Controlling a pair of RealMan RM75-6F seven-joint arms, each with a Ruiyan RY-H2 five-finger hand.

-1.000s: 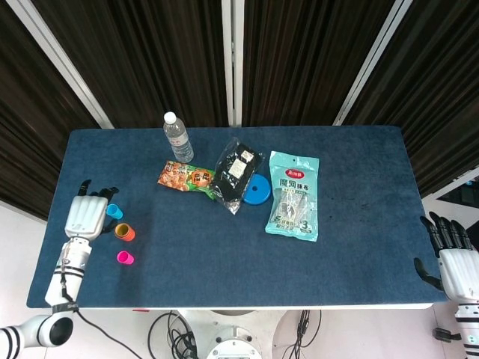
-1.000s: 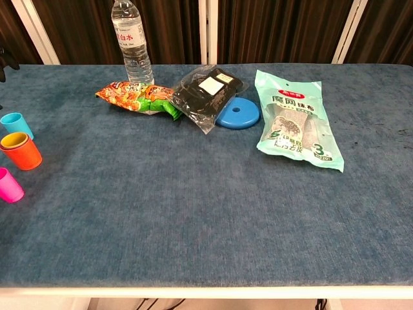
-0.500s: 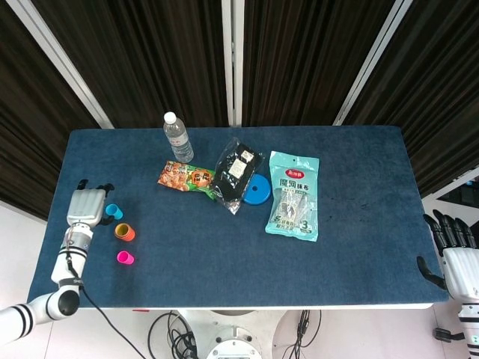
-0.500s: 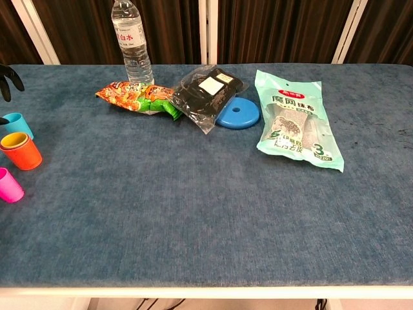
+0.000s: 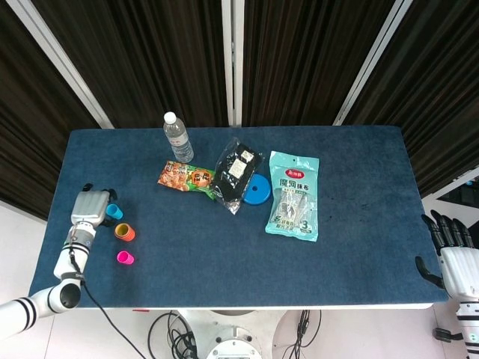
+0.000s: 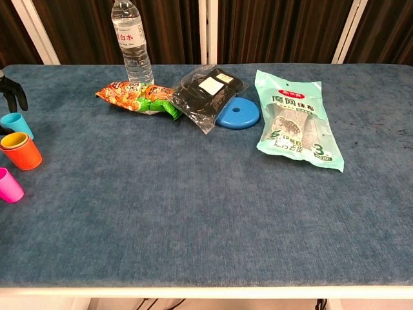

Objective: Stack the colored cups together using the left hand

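Three small cups stand in a row near the table's left edge: a blue cup, an orange cup with a yellow inside, and a pink cup. My left hand hovers right beside the blue cup on its left, back upward, fingers pointing down and apart, holding nothing. In the chest view only its dark fingertips show at the left edge, just behind the blue cup. My right hand hangs off the table's right edge, fingers spread and empty.
A water bottle stands at the back. Around the middle of the blue cloth table lie a snack packet, a black bag, a blue disc and a green cloth pack.
My left hand has tipped its fingers downward and edged closer to the blue cup; its fingertips now show further into the chest view. The cups have not moved.
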